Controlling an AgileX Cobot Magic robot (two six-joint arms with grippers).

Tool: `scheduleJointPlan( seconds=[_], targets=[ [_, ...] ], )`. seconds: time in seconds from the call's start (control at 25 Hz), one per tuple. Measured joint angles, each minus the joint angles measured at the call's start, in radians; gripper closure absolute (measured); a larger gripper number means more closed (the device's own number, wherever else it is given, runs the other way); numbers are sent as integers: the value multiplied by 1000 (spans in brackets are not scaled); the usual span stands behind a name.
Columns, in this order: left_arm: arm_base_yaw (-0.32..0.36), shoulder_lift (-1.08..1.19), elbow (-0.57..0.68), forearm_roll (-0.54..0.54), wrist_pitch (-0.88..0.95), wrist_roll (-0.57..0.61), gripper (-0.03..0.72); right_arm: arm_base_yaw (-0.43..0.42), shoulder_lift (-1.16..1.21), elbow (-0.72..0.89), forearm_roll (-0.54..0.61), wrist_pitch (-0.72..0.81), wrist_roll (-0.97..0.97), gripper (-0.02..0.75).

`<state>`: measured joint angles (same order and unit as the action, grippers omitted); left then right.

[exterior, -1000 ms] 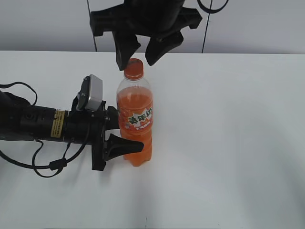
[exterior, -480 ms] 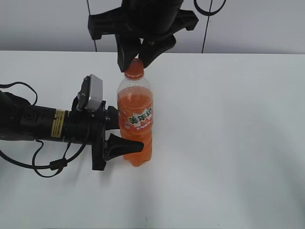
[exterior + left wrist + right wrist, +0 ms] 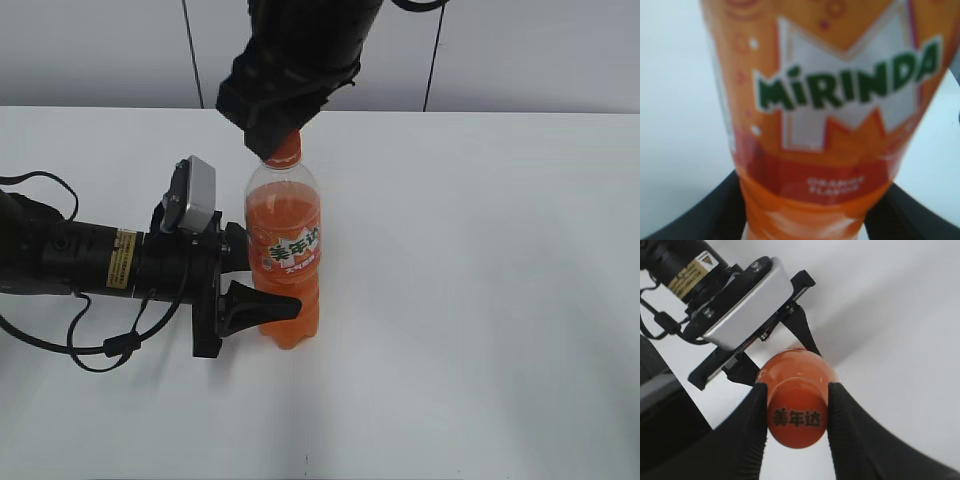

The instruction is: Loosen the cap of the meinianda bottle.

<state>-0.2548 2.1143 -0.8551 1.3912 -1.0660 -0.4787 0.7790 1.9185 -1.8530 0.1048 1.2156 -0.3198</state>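
The meinianda bottle [image 3: 284,240] stands upright on the white table, full of orange drink. Its label fills the left wrist view [image 3: 840,90]. My left gripper [image 3: 262,285] comes in from the left and is shut on the bottle's lower body, one black finger on each side [image 3: 805,220]. My right gripper [image 3: 272,135] hangs above and is shut on the orange cap [image 3: 797,417], whose top shows dark Chinese print between the two black fingers [image 3: 797,427]. In the exterior view the cap is mostly hidden by the fingers; only its lower edge and the neck show [image 3: 285,152].
The white table [image 3: 480,260] stretches right and front of the bottle. The left arm with its silver wrist camera [image 3: 192,195] and cables [image 3: 100,345] lies along the table's left side. A grey wall stands behind.
My right gripper, open around the cap a second ago, has turned and closed on the cap. The left gripper and bottle have not moved.
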Motion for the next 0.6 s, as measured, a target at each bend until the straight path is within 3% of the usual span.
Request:
scheduleJointPlan(
  seconds=[0.6],
  targets=[
    [0, -1, 0, 0, 2, 0, 276, 0, 0, -3, 19, 7, -796, 463]
  ],
)
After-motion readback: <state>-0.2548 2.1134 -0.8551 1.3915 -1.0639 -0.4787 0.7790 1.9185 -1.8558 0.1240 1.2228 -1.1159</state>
